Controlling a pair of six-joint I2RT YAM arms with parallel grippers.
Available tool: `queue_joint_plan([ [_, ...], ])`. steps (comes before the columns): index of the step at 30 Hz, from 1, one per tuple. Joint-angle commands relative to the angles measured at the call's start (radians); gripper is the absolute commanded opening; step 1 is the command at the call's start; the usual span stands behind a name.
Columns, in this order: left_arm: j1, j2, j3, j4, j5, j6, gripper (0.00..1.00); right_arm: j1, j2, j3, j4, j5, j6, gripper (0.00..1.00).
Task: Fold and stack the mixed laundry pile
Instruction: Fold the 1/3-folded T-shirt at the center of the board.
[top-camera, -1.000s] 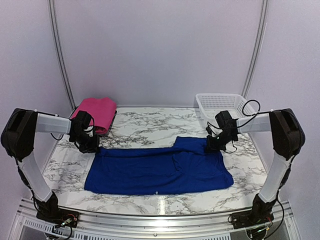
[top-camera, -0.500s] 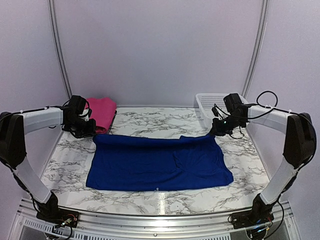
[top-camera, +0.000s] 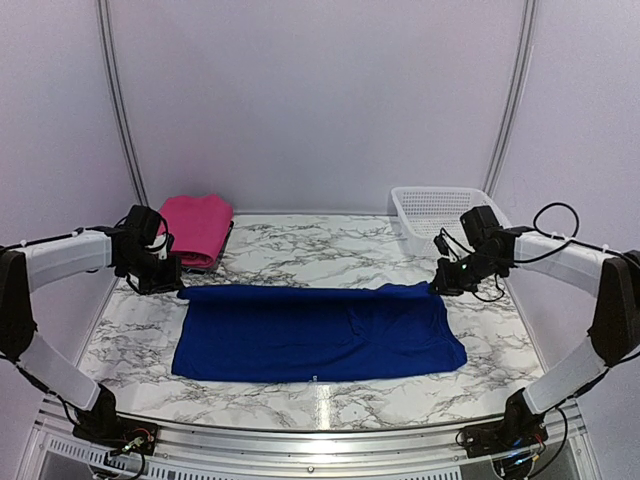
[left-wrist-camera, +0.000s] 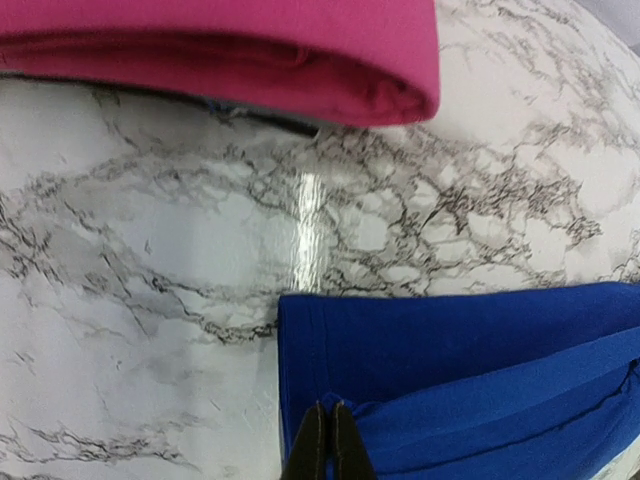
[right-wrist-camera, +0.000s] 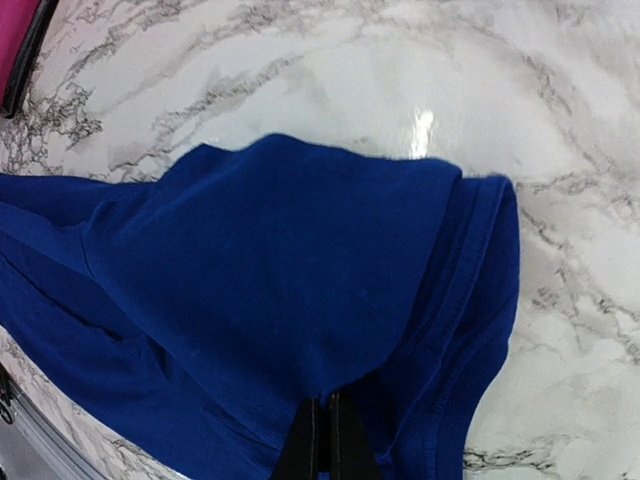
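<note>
The royal blue garment (top-camera: 315, 335) lies spread across the marble table, its far edge pulled straight between my two grippers. My left gripper (top-camera: 180, 291) is shut on its far left corner; in the left wrist view the closed tips (left-wrist-camera: 327, 412) pinch a fold of blue cloth (left-wrist-camera: 480, 340). At the far right corner my right gripper (top-camera: 436, 289) is also shut, tips (right-wrist-camera: 322, 406) buried in draped blue fabric (right-wrist-camera: 290, 260). The magenta-pink garment (top-camera: 195, 226) sits folded at the back left, also seen as pink cloth (left-wrist-camera: 250, 50) in the left wrist view.
A flat dark tray (left-wrist-camera: 285, 118) lies under the folded pink garment. A white mesh basket (top-camera: 436, 208) stands at the back right. Bare marble table (top-camera: 300, 255) shows behind the blue garment and along its front edge.
Both grippers lifted the blue garment's far edge, carried it back and outward, and still hold it raised. The bunched flap at the right still hangs loose behind the held edge.
</note>
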Motion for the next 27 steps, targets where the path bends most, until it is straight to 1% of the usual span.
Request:
queue_joint_plan([
  [1, 0.010, 0.018, -0.099, 0.003, 0.021, -0.046, 0.00, -0.004, -0.026, -0.100, 0.043, -0.020, 0.043, 0.00],
  [7, 0.009, 0.052, -0.171, 0.059, 0.023, -0.088, 0.00, -0.003, 0.028, -0.209, 0.120, -0.009, 0.057, 0.00],
  [12, 0.008, 0.111, -0.177, 0.073, 0.027, -0.086, 0.00, -0.003, 0.080, -0.211, 0.144, -0.004, 0.062, 0.00],
  [17, 0.010, 0.149, -0.153, 0.054, -0.017, -0.079, 0.00, -0.003, 0.079, -0.184, 0.096, -0.005, 0.036, 0.00],
  [18, 0.010, 0.151, -0.144, 0.045, -0.017, -0.077, 0.03, -0.003, 0.075, -0.175, 0.076, -0.006, 0.028, 0.02],
  [19, 0.010, 0.147, -0.134, 0.030, -0.017, -0.073, 0.07, -0.003, 0.067, -0.164, 0.054, -0.009, 0.019, 0.10],
  [20, 0.010, 0.135, -0.122, 0.018, -0.016, -0.071, 0.16, -0.004, 0.048, -0.152, 0.031, -0.010, 0.010, 0.19],
  [21, 0.010, 0.114, -0.116, 0.013, -0.011, -0.064, 0.23, -0.003, 0.033, -0.139, 0.007, -0.006, 0.001, 0.27],
  [22, 0.010, 0.081, -0.112, 0.010, -0.003, -0.056, 0.35, -0.004, 0.000, -0.122, -0.014, 0.007, -0.005, 0.33],
  [23, 0.009, 0.047, -0.104, 0.012, 0.002, -0.049, 0.45, -0.005, -0.023, -0.104, -0.033, 0.019, -0.009, 0.39],
  [24, 0.009, 0.007, -0.096, 0.013, 0.007, -0.041, 0.52, -0.008, -0.044, -0.087, -0.042, 0.023, -0.013, 0.42],
  [25, 0.008, -0.027, -0.083, 0.015, 0.010, -0.030, 0.58, -0.013, -0.057, -0.069, -0.047, 0.025, -0.016, 0.44],
  [27, 0.006, -0.070, -0.043, 0.016, 0.040, -0.005, 0.66, -0.025, -0.062, -0.032, -0.053, 0.013, -0.023, 0.48],
])
